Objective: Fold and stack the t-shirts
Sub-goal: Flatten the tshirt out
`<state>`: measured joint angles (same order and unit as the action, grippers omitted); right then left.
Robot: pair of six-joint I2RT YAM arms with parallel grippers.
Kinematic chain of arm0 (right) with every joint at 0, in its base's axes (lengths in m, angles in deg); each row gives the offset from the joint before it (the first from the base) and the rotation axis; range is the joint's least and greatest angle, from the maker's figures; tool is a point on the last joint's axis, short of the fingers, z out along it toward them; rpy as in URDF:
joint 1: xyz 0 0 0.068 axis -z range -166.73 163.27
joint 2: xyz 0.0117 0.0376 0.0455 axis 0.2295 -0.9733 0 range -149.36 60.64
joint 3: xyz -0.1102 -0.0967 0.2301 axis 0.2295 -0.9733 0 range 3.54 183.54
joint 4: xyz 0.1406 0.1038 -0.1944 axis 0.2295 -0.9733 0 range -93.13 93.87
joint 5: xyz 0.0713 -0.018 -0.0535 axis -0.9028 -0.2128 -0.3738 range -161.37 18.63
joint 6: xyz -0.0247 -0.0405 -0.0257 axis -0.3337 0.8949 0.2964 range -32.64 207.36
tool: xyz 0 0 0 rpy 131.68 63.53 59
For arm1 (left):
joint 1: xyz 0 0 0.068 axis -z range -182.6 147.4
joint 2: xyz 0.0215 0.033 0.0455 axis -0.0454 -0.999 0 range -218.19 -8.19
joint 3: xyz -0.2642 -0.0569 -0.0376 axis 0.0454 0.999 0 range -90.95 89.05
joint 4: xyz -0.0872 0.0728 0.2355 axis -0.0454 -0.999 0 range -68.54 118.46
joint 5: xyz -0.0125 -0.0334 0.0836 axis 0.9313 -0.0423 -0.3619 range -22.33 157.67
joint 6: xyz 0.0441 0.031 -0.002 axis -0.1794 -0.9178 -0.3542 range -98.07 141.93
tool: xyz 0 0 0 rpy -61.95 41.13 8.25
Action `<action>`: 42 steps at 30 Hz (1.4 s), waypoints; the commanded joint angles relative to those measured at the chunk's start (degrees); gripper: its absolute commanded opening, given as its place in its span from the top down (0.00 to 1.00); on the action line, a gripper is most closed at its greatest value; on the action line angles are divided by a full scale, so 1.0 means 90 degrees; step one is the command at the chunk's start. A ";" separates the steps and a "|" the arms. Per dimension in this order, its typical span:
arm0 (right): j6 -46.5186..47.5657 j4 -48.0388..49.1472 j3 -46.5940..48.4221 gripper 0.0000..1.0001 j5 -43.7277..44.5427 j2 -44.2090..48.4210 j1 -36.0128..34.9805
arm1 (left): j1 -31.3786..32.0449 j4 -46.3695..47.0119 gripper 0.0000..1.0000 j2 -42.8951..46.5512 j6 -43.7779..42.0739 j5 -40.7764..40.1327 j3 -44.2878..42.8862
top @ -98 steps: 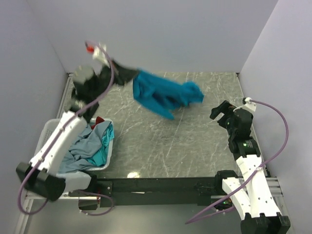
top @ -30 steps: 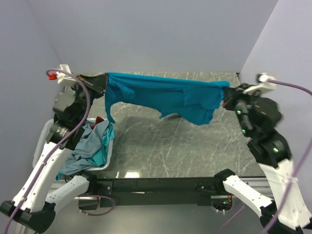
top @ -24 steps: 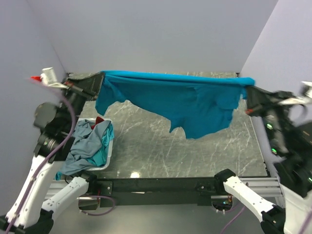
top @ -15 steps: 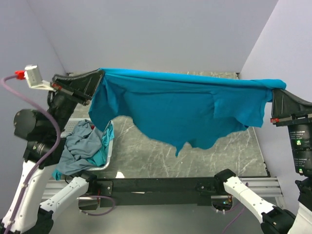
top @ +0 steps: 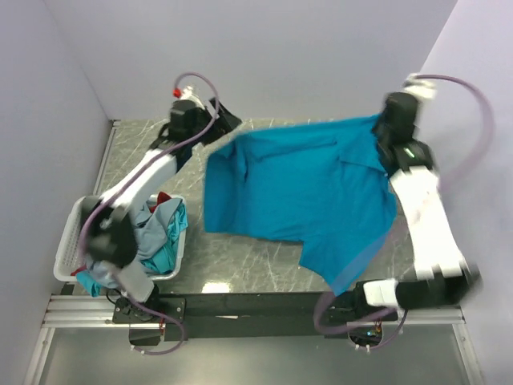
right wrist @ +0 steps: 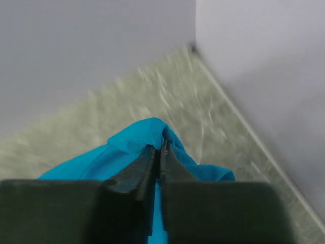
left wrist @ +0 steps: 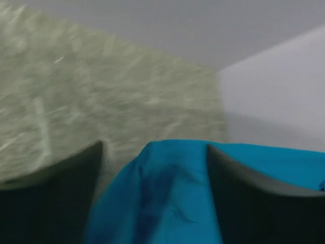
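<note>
Teal t-shirt (top: 304,192) is dropping deskward; your left end effector (left wrist: 152,147) is gaping, right end effector (right wrist: 157,150) clenching its far-right corner.

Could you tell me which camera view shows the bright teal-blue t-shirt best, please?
The top external view: the teal-blue t-shirt appears nearly whole, spread out over the table. The left wrist view shows only a fold inside the open left gripper; the right wrist view, only a corner pinched in the shut right gripper.
</note>
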<state>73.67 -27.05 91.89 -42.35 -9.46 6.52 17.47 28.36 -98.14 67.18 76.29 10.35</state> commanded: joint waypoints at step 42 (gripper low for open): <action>-0.1262 0.0925 -0.5179 0.07 -0.3468 0.1618 0.0251 | 0.2008 -0.3055 0.08 0.1080 0.1934 -0.2794 0.3715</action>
<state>61.49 -19.83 45.64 -73.43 4.92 8.95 35.59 2.44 -89.27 80.51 54.76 43.27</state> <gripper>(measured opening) 0.926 0.934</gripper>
